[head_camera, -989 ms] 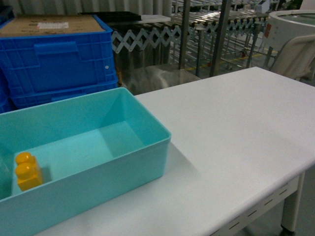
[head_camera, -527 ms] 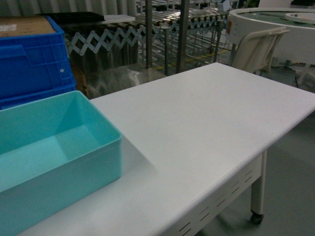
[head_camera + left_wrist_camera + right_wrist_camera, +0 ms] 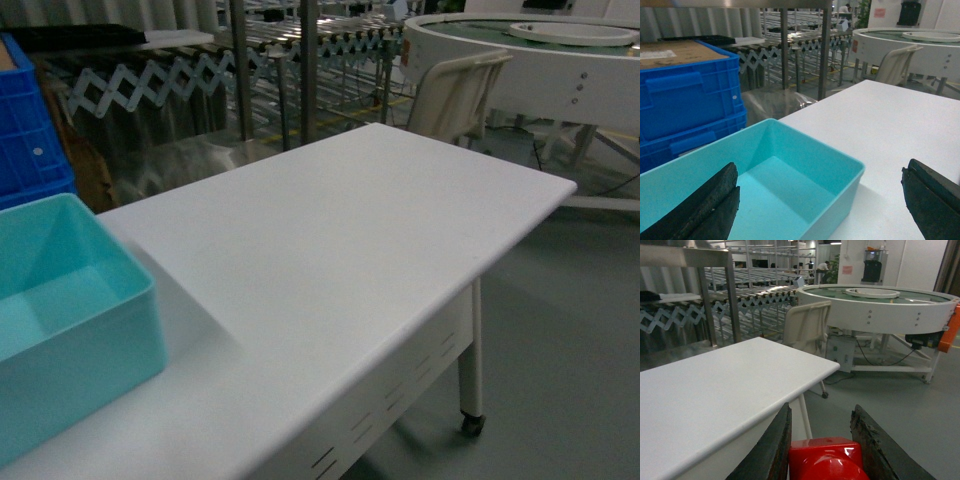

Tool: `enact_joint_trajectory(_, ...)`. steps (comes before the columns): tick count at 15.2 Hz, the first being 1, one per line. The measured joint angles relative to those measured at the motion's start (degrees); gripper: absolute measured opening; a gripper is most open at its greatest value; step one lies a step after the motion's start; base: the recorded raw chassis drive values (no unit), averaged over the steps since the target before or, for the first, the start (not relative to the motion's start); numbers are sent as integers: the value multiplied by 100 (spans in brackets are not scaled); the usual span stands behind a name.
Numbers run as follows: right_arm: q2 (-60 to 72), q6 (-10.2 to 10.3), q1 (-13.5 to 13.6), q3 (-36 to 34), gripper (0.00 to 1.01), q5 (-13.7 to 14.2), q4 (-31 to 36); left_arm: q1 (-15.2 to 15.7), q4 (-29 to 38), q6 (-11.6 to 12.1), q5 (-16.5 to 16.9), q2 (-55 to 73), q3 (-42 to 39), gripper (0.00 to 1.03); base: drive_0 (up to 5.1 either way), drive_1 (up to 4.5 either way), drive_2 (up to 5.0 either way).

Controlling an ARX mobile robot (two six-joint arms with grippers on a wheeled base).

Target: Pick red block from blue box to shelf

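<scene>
Block [image 3: 825, 459], red, sits clamped in right hand [image 3: 822, 450].

The blue box [image 3: 70, 330] sits on the table's [image 3: 340, 250] left end.

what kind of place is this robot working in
Probably a warehouse or logistics test floor: an expandable roller conveyor runs behind the white table, stacked deep blue crates stand beside it, and a large round sorting platform fills the right.
</scene>
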Motion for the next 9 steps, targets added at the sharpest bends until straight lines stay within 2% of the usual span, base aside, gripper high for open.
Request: enact_joint_trajectory(9, 0, 0, 0, 0, 29, 4, 0, 4, 0, 0, 9, 0, 0, 98, -157, -157, -157)
